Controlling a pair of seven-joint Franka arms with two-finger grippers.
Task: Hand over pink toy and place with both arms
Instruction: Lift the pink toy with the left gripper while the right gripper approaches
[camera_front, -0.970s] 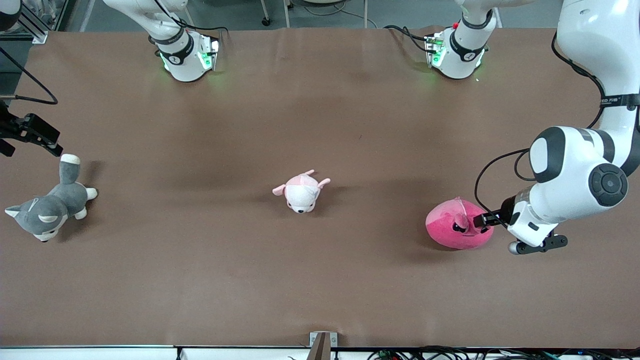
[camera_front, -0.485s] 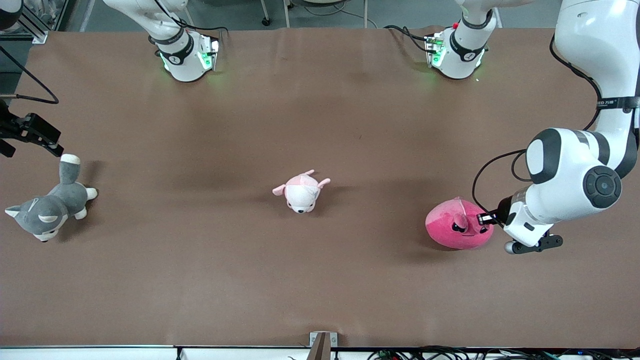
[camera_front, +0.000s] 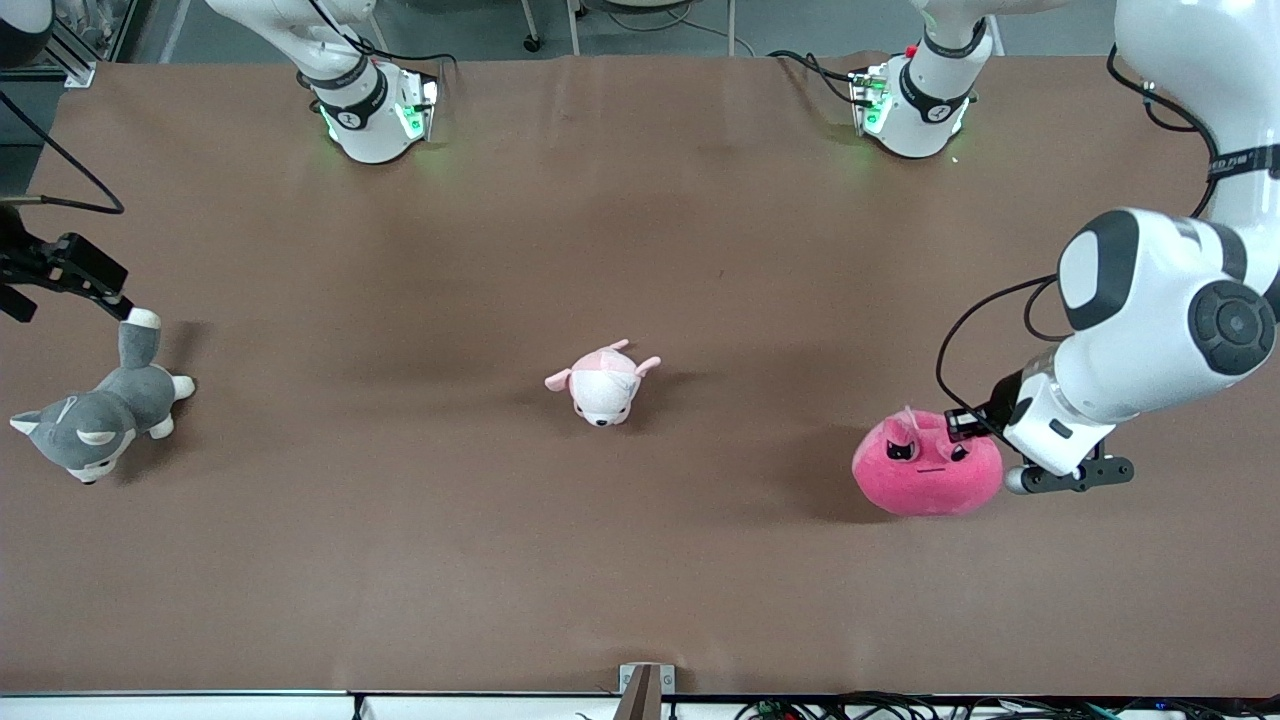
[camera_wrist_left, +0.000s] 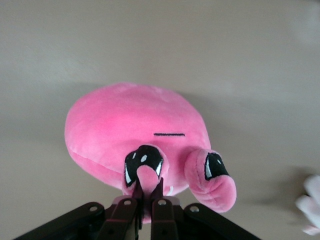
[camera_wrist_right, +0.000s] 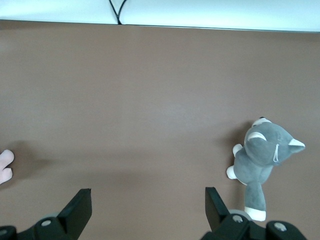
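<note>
The pink toy (camera_front: 925, 470), a round hot-pink plush with black angry eyes, is at the left arm's end of the table, its face turned toward the front camera. My left gripper (camera_front: 960, 425) is shut on one of its small ear flaps, at the top of the toy. In the left wrist view the pink toy (camera_wrist_left: 135, 125) hangs just past my left gripper (camera_wrist_left: 147, 187), with the flap pinched between the fingers. I cannot tell if its underside still touches the table. My right gripper (camera_front: 105, 290) is open and empty above the table's right-arm end, and it shows open in its wrist view (camera_wrist_right: 147, 200).
A pale pink-and-white plush (camera_front: 603, 383) lies mid-table; a bit of it shows in the left wrist view (camera_wrist_left: 310, 202) and the right wrist view (camera_wrist_right: 4, 165). A grey-and-white plush dog (camera_front: 95, 420) lies beside my right gripper and shows in the right wrist view (camera_wrist_right: 262, 155).
My left gripper has risen with the ear flap in it, tipping the pink toy up so its face now points at the front camera. My right gripper has shifted slightly toward the dog's tail.
</note>
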